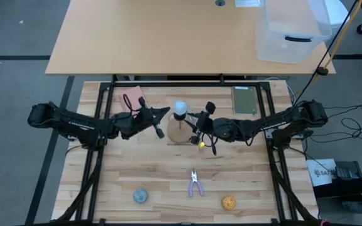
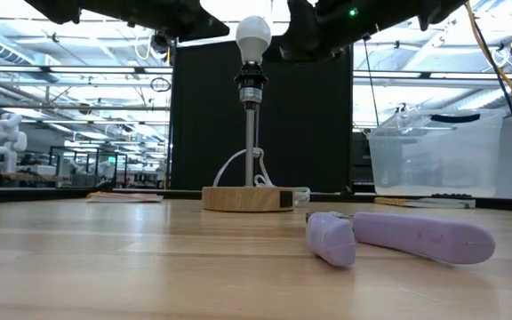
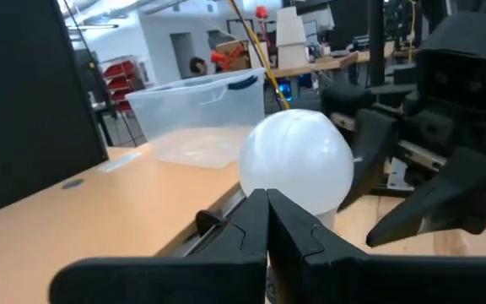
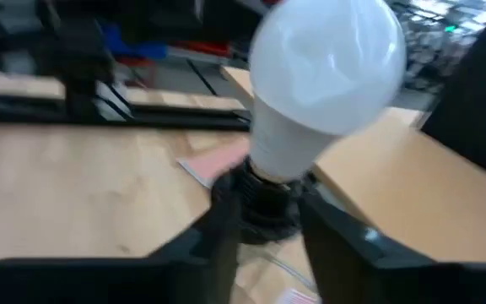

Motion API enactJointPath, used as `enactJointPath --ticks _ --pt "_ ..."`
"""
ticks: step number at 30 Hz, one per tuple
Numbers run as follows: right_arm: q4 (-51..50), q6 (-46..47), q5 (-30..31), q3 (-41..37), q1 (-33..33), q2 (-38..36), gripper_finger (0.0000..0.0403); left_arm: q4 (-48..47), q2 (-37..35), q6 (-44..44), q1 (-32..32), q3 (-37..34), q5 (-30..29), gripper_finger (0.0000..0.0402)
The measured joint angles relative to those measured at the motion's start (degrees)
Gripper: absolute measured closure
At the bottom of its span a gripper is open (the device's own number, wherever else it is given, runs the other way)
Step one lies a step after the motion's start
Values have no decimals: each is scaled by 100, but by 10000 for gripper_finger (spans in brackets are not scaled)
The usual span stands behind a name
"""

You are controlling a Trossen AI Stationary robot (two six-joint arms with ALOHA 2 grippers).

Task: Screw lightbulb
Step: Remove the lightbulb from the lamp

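The white lightbulb (image 2: 253, 36) sits upright in a black socket (image 2: 250, 84) on top of a thin metal pole, which rises from a round wooden stand (image 2: 245, 197) at the table's middle (image 1: 178, 130). My left gripper (image 3: 267, 226) is shut and level with the bulb (image 3: 298, 165), just short of it on its left side (image 1: 162, 116). My right gripper (image 1: 195, 119) is open and close to the bulb's right side. In the right wrist view its fingers (image 4: 226, 219) frame the socket (image 4: 264, 198) below the bulb (image 4: 327, 76).
Purple pliers (image 1: 195, 183) lie toward the near edge, with a blue-grey ball (image 1: 141, 196) to their left and an orange ball (image 1: 229, 202) to their right. A pink card (image 1: 132, 98) and a green-grey pad (image 1: 244, 99) lie at the far edge. A clear bin (image 1: 291, 31) stands on the table behind.
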Motion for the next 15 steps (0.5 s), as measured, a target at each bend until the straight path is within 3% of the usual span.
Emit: enactJointPath --ticks 6,8,12,15 --pt "236 670 -179 0 -303 15 162 2 -1 -26 23 0 0 401" --pt "421 696 -497 0 -390 69 133 13 0 -77 59 0 0 401" --pt "927 694 -1072 0 -527 264 101 7 0 -141 138 0 0 401" --pt "1204 652 -1150 4 -620 385 95 5 -2 -153 148 0 -2 401"
